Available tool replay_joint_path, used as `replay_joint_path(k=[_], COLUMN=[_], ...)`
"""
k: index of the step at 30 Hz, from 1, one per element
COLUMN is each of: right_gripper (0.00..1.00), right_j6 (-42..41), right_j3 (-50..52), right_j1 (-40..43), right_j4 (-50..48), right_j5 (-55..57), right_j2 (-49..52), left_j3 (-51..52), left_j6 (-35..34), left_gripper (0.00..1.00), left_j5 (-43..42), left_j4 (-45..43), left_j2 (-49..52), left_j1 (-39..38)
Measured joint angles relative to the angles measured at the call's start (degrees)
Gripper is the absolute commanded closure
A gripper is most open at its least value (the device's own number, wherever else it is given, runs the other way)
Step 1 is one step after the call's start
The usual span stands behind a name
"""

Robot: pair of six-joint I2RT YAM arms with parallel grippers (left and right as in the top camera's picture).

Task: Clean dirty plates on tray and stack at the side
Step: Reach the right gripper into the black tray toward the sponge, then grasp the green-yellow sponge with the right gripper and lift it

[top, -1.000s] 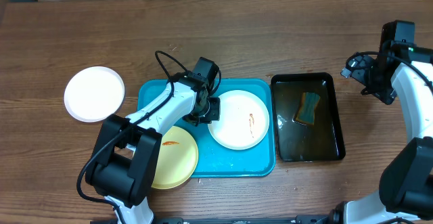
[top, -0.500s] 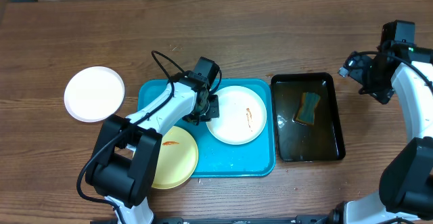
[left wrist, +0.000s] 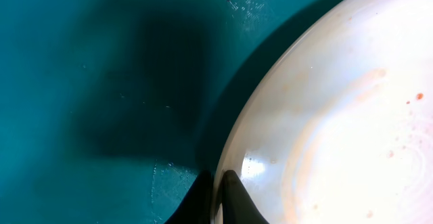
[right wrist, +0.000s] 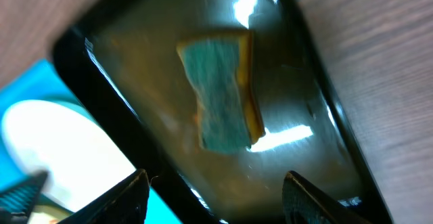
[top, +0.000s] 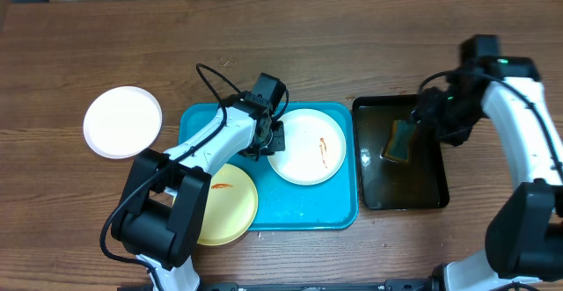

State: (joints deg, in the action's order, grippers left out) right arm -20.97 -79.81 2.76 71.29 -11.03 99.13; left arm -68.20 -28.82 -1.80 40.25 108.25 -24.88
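We read no text, number, label or brand anywhere. Nothing legible on the white plate (top: 307,147), the tray (top: 299,210), the black basin (top: 422,185), or the sponge (top: 403,140) in it.

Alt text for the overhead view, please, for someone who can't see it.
The left gripper pinches the rim of a smeared white plate on a blue tray, beside a yellow plate. The right gripper hangs open over a sponge in a black basin of water; a clean white plate lies left of the tray.
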Motion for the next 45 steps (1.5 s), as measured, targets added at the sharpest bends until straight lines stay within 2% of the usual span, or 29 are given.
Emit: replay_joint_path(k=[3,6,11,14,17,19,21,23,27,28,29,30,31,34,36,43,45], right_gripper=[0.33,0.24,0.24,0.3,0.3,0.41,0.74,0.94,0.96,0.95,0.76,0.49,0.38,0.32,0.22,0.21,0.25], right_j6=[0.0,-0.2,0.0,0.0,0.0,0.0,0.2,0.0,0.0,0.0,0.0,-0.2,0.0,0.1,0.3,1.4,1.5], right_j3=[1.0,4.2,11.1,15.3,19.4,22.1,24.1,24.8,24.8,24.8,24.7,24.5,24.2,22.6,21.0,19.4,19.5], right_j1=[-3.9,-6.7,-9.3,-9.3,-9.3,-9.3,-9.3,-9.4,-9.3,-9.3,-9.3,-9.3,-9.3,-9.3,-9.3,-9.3,-9.3], right_j4=[-0.8,-4.0,-12.3,-16.9,-21.6,-24.2,-25.9,-25.8,-24.2,-23.2,-22.3,-21.1,-20.0,-18.3,-18.1,-21.1,-22.4], right_j5=[3.5,6.7,9.8,10.1,10.2,10.1,9.8,9.7,7.7,7.0,6.1,5.1,4.2,3.0,2.7,5.6,6.3], right_j2=[0.0,0.0,0.0,0.0,0.0,0.0,0.0,0.0,0.0,0.0,0.0,0.0,0.0,0.0,0.0,0.0,0.0], left_j3=[0.0,0.0,0.0,0.0,0.0,0.0,0.0,0.0,0.0,0.0,0.0,0.0,0.0,0.0,0.0,0.0,0.0], left_j6=[0.0,0.0,0.0,0.0,0.0,0.0,0.0,0.0,0.0,0.0,0.0,0.0,0.0,0.0,0.0,0.0,0.0], left_gripper=[0.91,0.91,0.9,0.91,0.9,0.9,0.89,0.88,0.87,0.87,0.87,0.87,0.86,0.86,0.86,0.82,0.83], left_j5=[0.4,0.6,0.8,0.9,1.0,1.0,1.0,1.0,1.2,1.2,1.2,1.2,1.2,1.2,1.2,1.2,1.2], left_j4=[0.0,0.0,0.0,0.0,0.0,0.0,0.0,0.0,0.0,0.0,0.0,0.0,0.0,0.0,0.0,0.0,0.0], left_j2=[0.0,0.0,0.0,0.0,0.0,0.0,0.0,0.0,0.0,0.0,0.0,0.0,0.0,0.0,0.0,0.0,0.0], left_j1=[0.0,0.0,0.0,0.0,0.0,0.0,0.0,0.0,0.0,0.0,0.0,0.0,0.0,0.0,0.0,0.0,0.0])
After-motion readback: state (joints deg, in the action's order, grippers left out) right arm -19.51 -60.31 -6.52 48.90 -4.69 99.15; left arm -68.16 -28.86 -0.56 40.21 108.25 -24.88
